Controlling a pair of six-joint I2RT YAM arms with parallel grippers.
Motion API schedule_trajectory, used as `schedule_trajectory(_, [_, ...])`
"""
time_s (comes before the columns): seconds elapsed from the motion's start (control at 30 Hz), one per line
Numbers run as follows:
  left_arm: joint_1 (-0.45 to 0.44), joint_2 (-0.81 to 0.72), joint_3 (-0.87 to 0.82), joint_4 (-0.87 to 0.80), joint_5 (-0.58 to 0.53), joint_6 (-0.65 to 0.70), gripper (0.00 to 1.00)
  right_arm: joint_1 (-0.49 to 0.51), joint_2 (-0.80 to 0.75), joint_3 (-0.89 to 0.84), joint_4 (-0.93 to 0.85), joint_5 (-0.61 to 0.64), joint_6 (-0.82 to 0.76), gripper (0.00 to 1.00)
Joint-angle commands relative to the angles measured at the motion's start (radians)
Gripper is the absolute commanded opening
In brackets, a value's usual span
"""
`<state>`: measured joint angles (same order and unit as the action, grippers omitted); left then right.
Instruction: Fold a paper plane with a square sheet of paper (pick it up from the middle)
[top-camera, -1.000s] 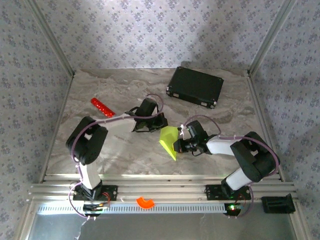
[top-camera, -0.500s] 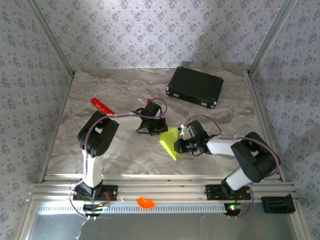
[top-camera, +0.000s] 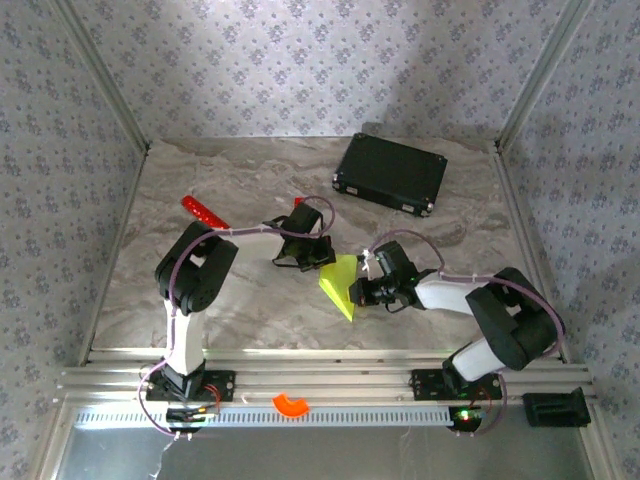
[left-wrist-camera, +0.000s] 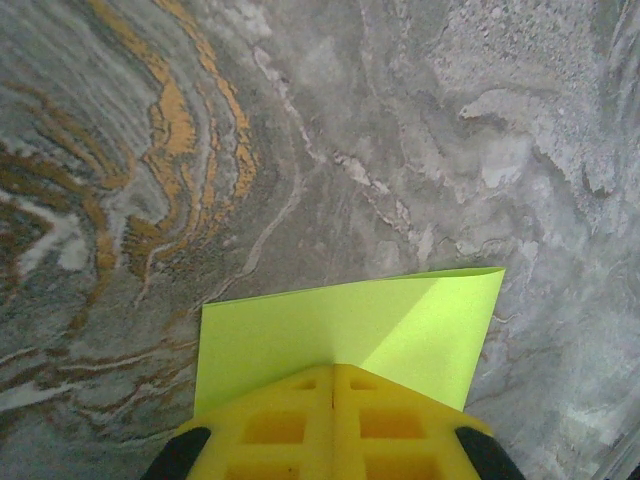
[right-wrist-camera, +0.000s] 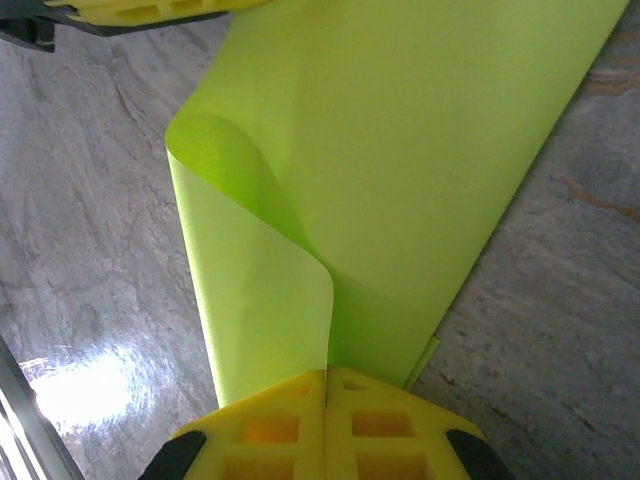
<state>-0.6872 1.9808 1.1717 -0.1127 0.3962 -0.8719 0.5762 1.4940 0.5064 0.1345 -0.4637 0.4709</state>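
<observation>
The square sheet of paper (top-camera: 340, 284), lime yellow-green, lies partly folded at the table's middle, narrowing to a point toward the front. My right gripper (top-camera: 358, 291) is shut on its near edge (right-wrist-camera: 327, 372); from the closed fingertips one layer of the paper (right-wrist-camera: 400, 170) curls up and over. My left gripper (top-camera: 320, 259) is shut, its closed tips (left-wrist-camera: 333, 368) resting over the sheet's other edge, where the paper (left-wrist-camera: 350, 320) lies flat on the marble. I cannot tell whether those tips touch the sheet. The left fingers (right-wrist-camera: 150, 10) show at the top of the right wrist view.
A black case (top-camera: 390, 174) lies at the back right. A red stick (top-camera: 205, 213) lies at the left, behind the left arm. An orange ring piece (top-camera: 291, 404) sits on the front rail. Frame posts and patterned walls close in the table.
The left arm has lowered its shut gripper to the paper's upper left edge. The right gripper has kept its hold in the same place.
</observation>
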Motion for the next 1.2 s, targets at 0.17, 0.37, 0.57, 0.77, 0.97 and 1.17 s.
schedule_trajectory(0.17, [-0.005, 0.018, 0.007, -0.079, -0.023, 0.02, 0.01, -0.006, 0.027, 0.012, -0.021, -0.003, -0.014, 0.04])
schedule_trajectory(0.37, [-0.006, 0.02, 0.011, -0.09, -0.025, 0.027, 0.01, -0.003, -0.007, 0.032, -0.06, -0.001, -0.026, 0.04])
schedule_trajectory(0.57, [-0.006, 0.021, 0.012, -0.091, -0.025, 0.028, 0.01, -0.001, -0.002, 0.048, -0.08, -0.001, -0.039, 0.04])
schedule_trajectory(0.77, [-0.009, 0.021, 0.013, -0.091, -0.025, 0.027, 0.01, 0.01, -0.004, 0.059, -0.09, -0.001, -0.048, 0.05])
schedule_trajectory(0.97, [-0.009, 0.02, 0.012, -0.094, -0.025, 0.028, 0.01, 0.012, 0.017, 0.075, -0.105, -0.002, -0.055, 0.05])
schedule_trajectory(1.17, [-0.008, 0.017, 0.011, -0.094, -0.026, 0.03, 0.01, 0.011, 0.029, 0.075, -0.112, 0.009, -0.057, 0.04])
